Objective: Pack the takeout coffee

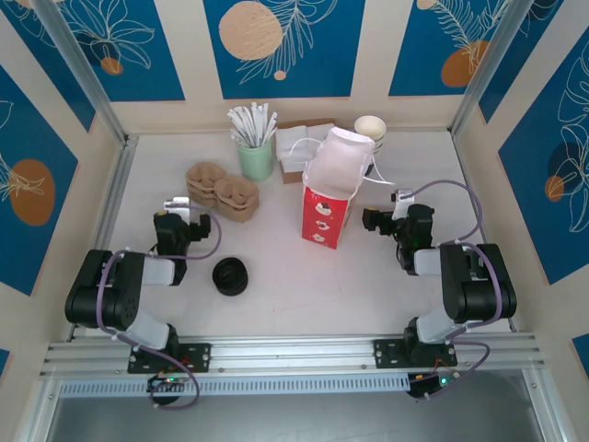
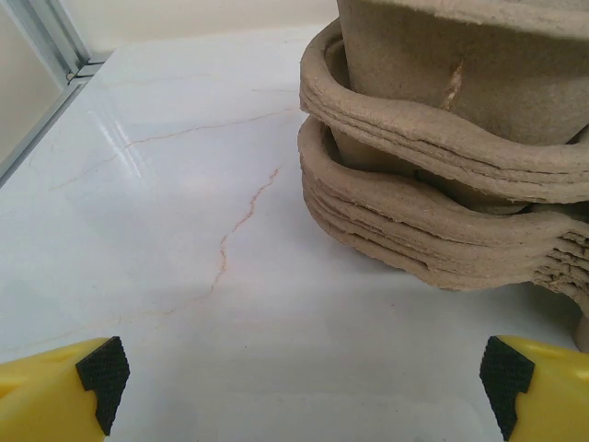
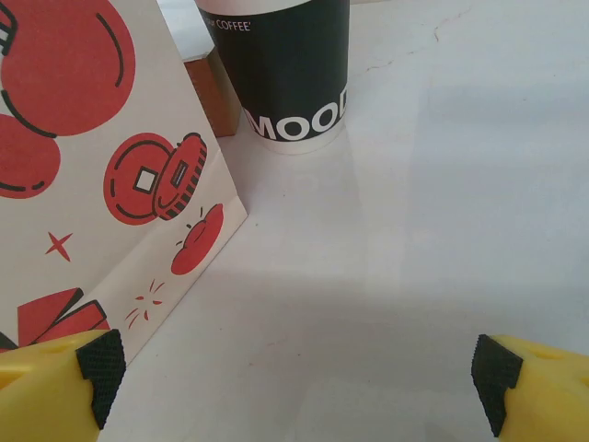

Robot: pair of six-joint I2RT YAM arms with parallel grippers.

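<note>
The takeout coffee cup is in view. The red-and-white paper bag [image 1: 326, 197] stands open-topped in the middle of the table, and its printed side [image 3: 83, 175] rises just left of my right gripper [image 3: 290, 382]. That right gripper [image 1: 402, 196] is open over bare table, right of the bag. My left gripper [image 1: 177, 203] is also open with nothing between its fingers. In the left wrist view the left gripper [image 2: 304, 387] faces a stack of brown pulp cup carriers [image 2: 442, 175] a short way ahead and to the right.
A black-sleeved lidless cup [image 3: 290, 74] stands behind the bag [image 1: 370, 130]. Loose black lids [image 1: 230, 276] lie near the left arm. The cup carriers [image 1: 223, 191], a green holder of stirrers [image 1: 256, 152] and napkins [image 1: 296, 147] sit at the back. Walls enclose the table.
</note>
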